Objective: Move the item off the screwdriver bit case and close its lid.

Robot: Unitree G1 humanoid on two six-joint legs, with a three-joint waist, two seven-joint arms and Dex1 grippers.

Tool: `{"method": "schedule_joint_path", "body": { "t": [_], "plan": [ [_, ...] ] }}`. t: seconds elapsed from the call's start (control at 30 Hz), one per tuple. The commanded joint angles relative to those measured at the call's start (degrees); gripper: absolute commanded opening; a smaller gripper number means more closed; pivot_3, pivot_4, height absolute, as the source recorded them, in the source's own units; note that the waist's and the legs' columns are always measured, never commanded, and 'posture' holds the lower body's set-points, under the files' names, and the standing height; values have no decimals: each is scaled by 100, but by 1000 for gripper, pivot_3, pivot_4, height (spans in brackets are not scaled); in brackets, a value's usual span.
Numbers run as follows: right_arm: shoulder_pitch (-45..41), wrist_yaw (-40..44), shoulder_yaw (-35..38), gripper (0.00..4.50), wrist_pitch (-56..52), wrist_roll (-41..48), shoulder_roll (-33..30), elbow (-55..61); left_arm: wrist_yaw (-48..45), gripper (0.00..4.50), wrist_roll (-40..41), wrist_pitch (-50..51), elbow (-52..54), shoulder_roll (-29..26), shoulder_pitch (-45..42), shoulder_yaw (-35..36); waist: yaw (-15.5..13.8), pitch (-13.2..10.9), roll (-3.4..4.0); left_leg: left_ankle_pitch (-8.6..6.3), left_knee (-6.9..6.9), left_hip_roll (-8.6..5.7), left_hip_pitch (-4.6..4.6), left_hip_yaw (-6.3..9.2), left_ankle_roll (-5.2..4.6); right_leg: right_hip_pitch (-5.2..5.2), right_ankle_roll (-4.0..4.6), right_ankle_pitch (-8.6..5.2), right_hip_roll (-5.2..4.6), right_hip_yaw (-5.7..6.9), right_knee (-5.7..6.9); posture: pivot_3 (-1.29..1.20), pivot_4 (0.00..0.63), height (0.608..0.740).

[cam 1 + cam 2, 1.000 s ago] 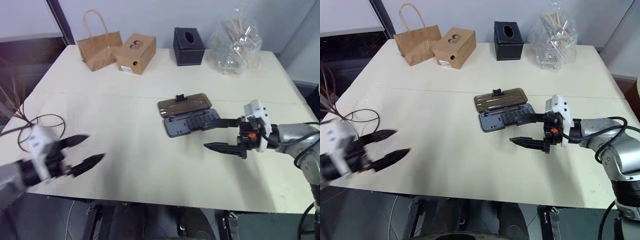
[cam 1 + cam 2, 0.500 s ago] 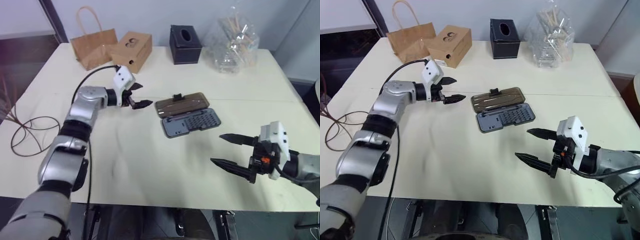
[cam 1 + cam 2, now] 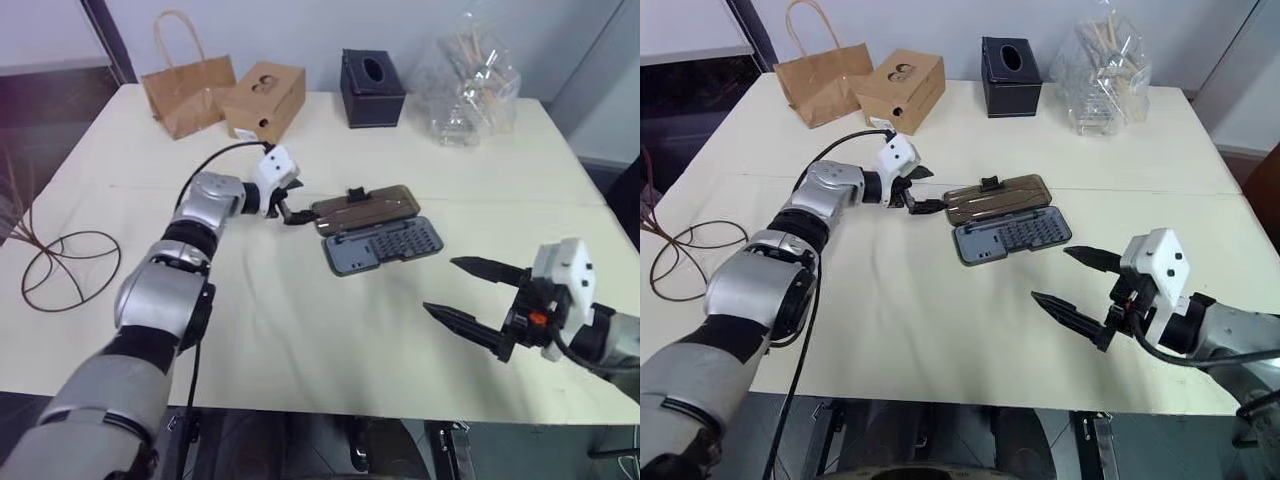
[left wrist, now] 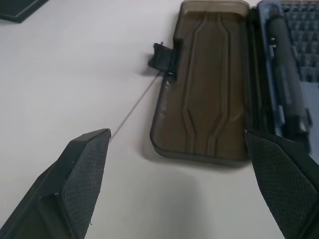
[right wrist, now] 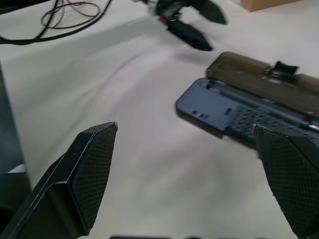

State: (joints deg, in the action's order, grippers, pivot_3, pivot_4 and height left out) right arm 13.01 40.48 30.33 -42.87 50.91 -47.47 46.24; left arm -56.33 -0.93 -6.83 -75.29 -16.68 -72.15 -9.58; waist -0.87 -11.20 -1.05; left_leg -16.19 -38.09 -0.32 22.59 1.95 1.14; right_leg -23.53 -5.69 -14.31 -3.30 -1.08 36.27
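Table (image 3: 300, 330): cream-coloured top, bearing all items listed.

Screwdriver bit case (image 3: 383, 244): lies open near the table's middle. Grey-blue tray with rows of small bits faces up, on the side nearer the robot.

Lid (image 3: 365, 209): smoky-brown translucent panel, folded flat on the table along the tray's far side; small black latch tab (image 3: 358, 194) at its far edge. In the left wrist view the lid (image 4: 209, 84) lies between the two fingertips, with the tray just beside it.

Item (image 3: 60, 265): dark brown wire frame with a round ring base, at the table's left edge, well apart from the case. Nothing rests on the case.

Left gripper (image 3: 290, 205): arm stretched across the table, fingers spread wide and empty, tips just beside the lid's left end; contact cannot be told.

Right gripper (image 3: 462, 290): near the table's front right, fingers spread wide, empty, pointing towards the case and apart from it.

Far edge, left to right: brown paper bag (image 3: 187, 93) with handles; cardboard box (image 3: 265, 101) touching or just beside the bag; black tissue box (image 3: 372, 89); clear plastic wrapping (image 3: 468, 85) holding pale sticks.
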Motion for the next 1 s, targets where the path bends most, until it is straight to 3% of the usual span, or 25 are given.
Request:
{"method": "schedule_joint_path", "body": {
  "t": [0.03, 0.37, 1.0],
  "plan": [
    [158, -168, 312, 4500, 78, 128, 62, 246, -45, 4454, -46, -129, 42, 200, -191, 194, 10, 0, 0, 0, -2, -1, 0, -2, 0, 0, -3, 2, -1, -1, 0, 0, 150, 737],
    [646, -498, 660, 4500, 144, 369, 218, 554, 257, 4454, -619, -236, -42, 705, -70, 35, 17, 0, 0, 0, -4, 0, -6, -4, 0, 2, -6, 4, 2, -5, 3, 0, 150, 737],
    [832, -749, 620, 4500, 213, 573, 154, 731, 1423, 4454, -829, 124, -204, 499, -86, 365, 12, 1, -1, 0, -6, -2, -7, -4, 0, 4, -7, 4, 0, -6, 6, 0, 150, 737]
  ]
}}
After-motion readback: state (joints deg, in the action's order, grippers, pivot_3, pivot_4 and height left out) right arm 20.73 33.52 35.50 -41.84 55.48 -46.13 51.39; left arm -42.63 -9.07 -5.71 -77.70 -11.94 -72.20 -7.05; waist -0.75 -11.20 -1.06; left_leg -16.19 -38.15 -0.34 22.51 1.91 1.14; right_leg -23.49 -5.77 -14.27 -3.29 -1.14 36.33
